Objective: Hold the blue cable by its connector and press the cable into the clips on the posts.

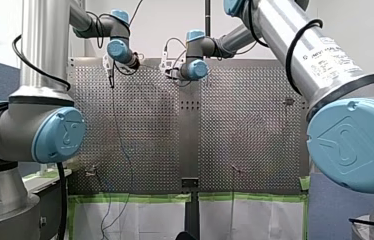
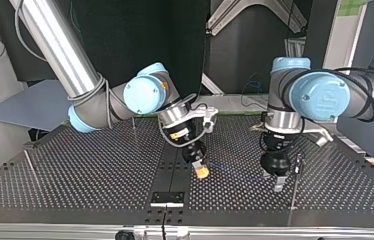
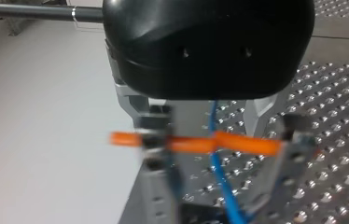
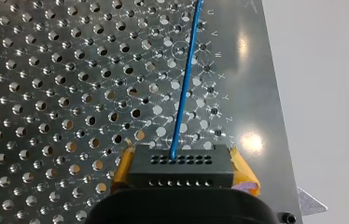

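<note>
Right wrist view shows the connector (image 4: 179,169), a small black block with rows of tiny holes, sitting between the fingers of my right gripper (image 4: 182,163). The gripper's yellow pads (image 4: 243,171) are closed against the block's two sides. The blue cable (image 4: 184,84), thin and smooth, leaves the middle of the block. It runs straight ahead of the gripper, just over the surface (image 4: 46,93), a shiny metal sheet drilled with regular round holes.

In the left wrist view the cable passes down between the metal fingers (image 3: 288,154) of my left gripper (image 3: 224,186). The fingers stand apart, with a gap on each side of the cable, and the rounded housing above them is glossy black. A blurred orange bar (image 3: 245,143) lies crosswise between the fingers and crosses the cable; I cannot tell whether the two touch.

In the top view both grippers hang low over the surface, near its middle and near each other. The cable shows as a faint line between them. A thin upright post (image 2: 297,167) stands just beside the left gripper.
</note>
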### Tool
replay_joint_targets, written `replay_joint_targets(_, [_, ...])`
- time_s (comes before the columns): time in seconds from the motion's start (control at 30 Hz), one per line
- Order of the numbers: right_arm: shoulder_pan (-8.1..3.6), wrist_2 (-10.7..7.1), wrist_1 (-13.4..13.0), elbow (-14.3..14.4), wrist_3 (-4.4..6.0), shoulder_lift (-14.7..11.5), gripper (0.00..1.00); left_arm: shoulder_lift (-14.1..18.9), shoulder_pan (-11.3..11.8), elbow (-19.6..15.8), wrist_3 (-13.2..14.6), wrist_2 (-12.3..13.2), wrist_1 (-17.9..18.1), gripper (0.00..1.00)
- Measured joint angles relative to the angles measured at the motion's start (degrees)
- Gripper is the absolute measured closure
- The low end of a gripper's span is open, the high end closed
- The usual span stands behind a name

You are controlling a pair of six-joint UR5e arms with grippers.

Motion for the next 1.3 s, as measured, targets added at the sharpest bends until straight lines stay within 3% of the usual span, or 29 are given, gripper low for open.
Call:
replay_joint_targets(0.57, [0.08, -0.09, 0.4, 0.0, -0.11, 0.0, 1.00, -0.8, -0.8, 0.1, 1.3, -0.8, -0.3, 0.00])
replay_joint_targets(0.6, [0.09, -0.09, 0.4, 0.0, -0.12, 0.0, 1.00, -0.8, -0.8, 0.1, 1.4, -1.0, -0.3, 0.10])
replay_joint_targets(0.63, [0.09, -0.09, 0.5, 0.0, -0.13, 0.0, 1.00, -0.8, -0.9, 0.1, 1.4, -1.1, -0.4, 0.10])
replay_joint_targets(0.67, [0.09, -0.09, 0.5, 0.0, -0.14, 0.0, 1.00, -0.8, -0.9, 0.1, 1.4, -1.3, -0.5, 0.17])
replay_joint_targets(0.7, [0.10, -0.09, 0.5, 0.0, -0.15, 0.0, 1.00, -0.8, -0.9, 0.1, 1.5, -1.5, -0.5, 0.31])
replay_joint_targets(0.73, [0.09, -0.09, 0.5, 0.0, -0.17, 0.0, 1.00, -0.8, -0.9, 0.1, 1.5, -1.7, -0.5, 0.31])
replay_joint_targets(0.8, [0.08, -0.09, 0.5, 0.0, -0.21, 0.0, 1.00, -0.8, -0.9, 0.1, 1.5, -1.9, -0.6, 0.59])
replay_joint_targets(0.83, [0.10, -0.09, 0.5, 0.0, -0.23, 0.0, 1.00, -0.8, -0.9, 0.1, 1.5, -2.0, -0.7, 0.59])
replay_joint_targets(0.87, [0.10, -0.09, 0.5, 0.0, -0.23, 0.0, 1.00, -0.8, -0.9, 0.1, 1.5, -2.0, -0.9, 0.78])
replay_joint_targets(0.9, [0.10, -0.09, 0.5, 0.0, -0.24, 0.0, 1.00, -0.8, -0.9, 0.1, 1.4, -2.1, -1.0, 0.89])
replay_joint_targets(0.93, [0.10, -0.08, 0.5, 0.0, -0.25, 0.0, 1.00, -0.8, -1.0, 0.1, 1.4, -2.2, -1.0, 0.89])
replay_joint_targets(0.97, [0.10, -0.09, 0.6, 0.0, -0.25, 0.0, 1.00, -0.8, -1.0, 0.1, 1.4, -2.4, -1.2, 1.00])
replay_joint_targets(1.3, [0.13, -0.09, 0.6, 0.0, -0.28, 0.0, 1.00, -0.8, -1.0, 0.0, 1.3, -3.1, -1.9, 1.00])
